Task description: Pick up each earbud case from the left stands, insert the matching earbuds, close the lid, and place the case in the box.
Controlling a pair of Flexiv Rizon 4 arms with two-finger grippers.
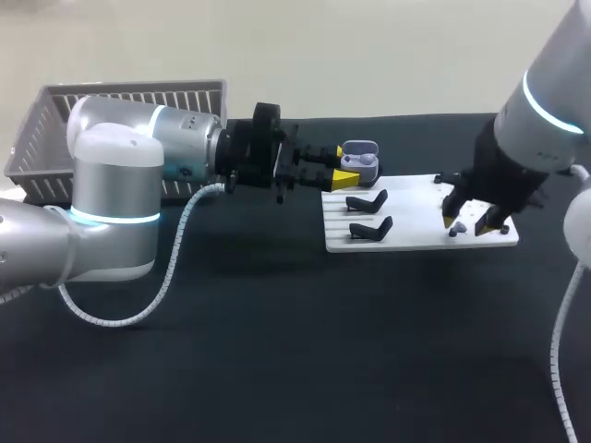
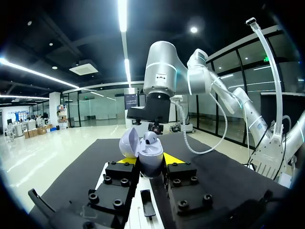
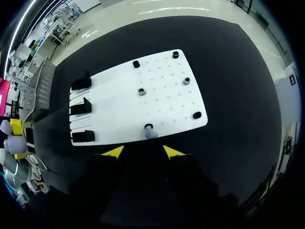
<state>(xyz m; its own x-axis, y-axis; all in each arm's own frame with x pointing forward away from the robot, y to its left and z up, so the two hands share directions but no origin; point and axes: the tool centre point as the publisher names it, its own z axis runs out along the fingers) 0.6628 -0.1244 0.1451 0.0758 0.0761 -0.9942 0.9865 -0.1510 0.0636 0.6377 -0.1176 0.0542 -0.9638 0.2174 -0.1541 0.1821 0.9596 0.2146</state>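
My left gripper (image 2: 149, 161) is clamped on the earbud case (image 2: 152, 166). One yellow tip presses on each side of its rounded body. The lid (image 2: 127, 142) stands open and leans to one side. I hold the case in the air, at the far left corner of the white board (image 1: 416, 238). Something small and round sits at the mouth of the case, but I cannot tell if it is an earbud already in place.

The fingers of my right gripper (image 3: 143, 152) are apart and hold nothing. Just ahead of them, one lavender earbud (image 3: 151, 133) sits on a peg near the edge of the board. The three black stands (image 3: 81, 108) at the other end of the board carry no case. The grey basket (image 1: 37, 138) waits behind my left arm.

I judge the next step to be picking this earbud, and here is the first risk. The earbud is small and smooth. If my right fingers come down a little off centre, one tip can push it off the peg and it may roll onto the dark table.

The second risk is at the case. Its body is round, so pressing an earbud into it can turn it between my left fingers. The open lid is also in the way, and a careless approach may knock it shut or bring my two grippers into contact.
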